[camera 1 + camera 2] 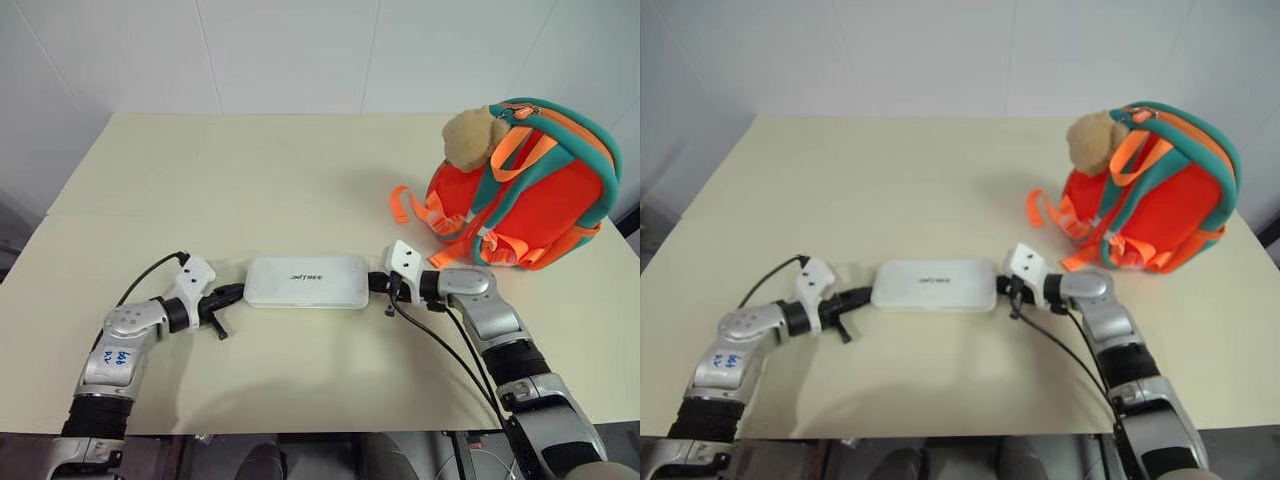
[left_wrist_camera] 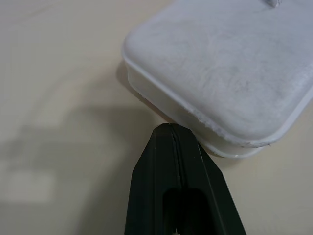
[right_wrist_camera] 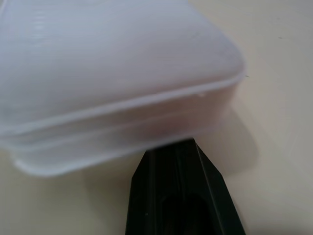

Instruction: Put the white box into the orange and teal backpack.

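Both my claws sit closest to me, one at each short end of the box. Left claw (image 1: pixel 236 292): fingers pressed together, nothing between them, tip right at the box's left end near the lower edge; contact or a hair off, can't tell. Right claw (image 1: pixel 376 283): fingers also together, empty, tip against or just beside the right end.

Step in hand, as I judge it: squeeze the box (image 1: pixel 307 282) between the two closed tips and lift it as a pair. To do it well: push inward evenly from both ends, keep the tips level with each other and on the side wall rather than under the lip, else the case will pivot or pop out. Lift slow and keep it flat. The ends are rounded and smooth, so slip is the main risk.

Box: flat, long, white, rounded corners, small dark lettering on the lid, seam running round the side, some scuffing on the lid near my left claw. It lies flat on the surface (image 1: pixel 200 180), long axis across in front of me.

Backpack (image 1: pixel 525 190): orange with teal trim, standing on the surface well off to the far right of the box, tan plush at its top. Whether it is open I can't tell.
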Motion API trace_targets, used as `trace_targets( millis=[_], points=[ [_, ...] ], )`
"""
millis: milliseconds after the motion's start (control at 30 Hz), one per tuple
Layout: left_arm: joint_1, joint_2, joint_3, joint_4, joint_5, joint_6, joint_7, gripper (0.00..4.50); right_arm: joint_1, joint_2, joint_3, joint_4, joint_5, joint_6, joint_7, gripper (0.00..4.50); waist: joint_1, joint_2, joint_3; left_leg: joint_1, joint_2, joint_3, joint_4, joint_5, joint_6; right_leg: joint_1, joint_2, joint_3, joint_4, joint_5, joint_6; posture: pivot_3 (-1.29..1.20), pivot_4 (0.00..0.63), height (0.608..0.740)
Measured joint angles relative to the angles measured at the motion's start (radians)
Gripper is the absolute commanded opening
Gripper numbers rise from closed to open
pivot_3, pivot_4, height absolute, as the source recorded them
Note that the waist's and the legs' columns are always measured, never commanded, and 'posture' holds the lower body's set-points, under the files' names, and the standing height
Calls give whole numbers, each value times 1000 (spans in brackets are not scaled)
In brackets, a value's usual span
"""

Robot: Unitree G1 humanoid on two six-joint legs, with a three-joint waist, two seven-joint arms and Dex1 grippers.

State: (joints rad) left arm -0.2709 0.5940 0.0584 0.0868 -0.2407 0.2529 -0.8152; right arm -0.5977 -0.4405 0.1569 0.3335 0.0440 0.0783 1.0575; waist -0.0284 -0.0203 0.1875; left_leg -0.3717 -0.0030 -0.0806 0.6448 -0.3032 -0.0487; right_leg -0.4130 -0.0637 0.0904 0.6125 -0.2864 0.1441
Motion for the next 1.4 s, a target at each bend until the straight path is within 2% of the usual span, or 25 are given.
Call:
trace_targets(
  millis=[333,633,900,1233,1400],
  points=[
    [92,-5,-22,-180,-33,96,-5,0,132,-147,-21,-189,51,126,22,120,0,0,0,1,0,0,1,0,1,1,0,0,-3,0,0,0,150,740],
    [136,-4,-20,-255,-51,153,5,0,173,-257,-70,-197,61,145,20,120,1,0,0,2,0,1,2,0,1,2,0,0,-3,0,0,0,150,740],
    [142,-3,-20,-269,-70,155,-12,0,183,-266,-87,-201,70,164,7,120,1,0,0,2,0,1,2,0,1,2,0,0,-4,0,0,0,150,740],
    [145,9,-21,-273,-86,164,-47,0,219,-274,-91,-360,125,280,-7,120,1,0,0,2,0,1,2,0,1,2,0,0,-4,0,0,0,150,740],
    [153,15,-23,-283,-104,174,-67,0,219,-274,-91,-375,136,297,-22,120,1,0,0,2,0,1,2,0,1,2,0,0,-4,0,0,0,150,740]
  ],
)
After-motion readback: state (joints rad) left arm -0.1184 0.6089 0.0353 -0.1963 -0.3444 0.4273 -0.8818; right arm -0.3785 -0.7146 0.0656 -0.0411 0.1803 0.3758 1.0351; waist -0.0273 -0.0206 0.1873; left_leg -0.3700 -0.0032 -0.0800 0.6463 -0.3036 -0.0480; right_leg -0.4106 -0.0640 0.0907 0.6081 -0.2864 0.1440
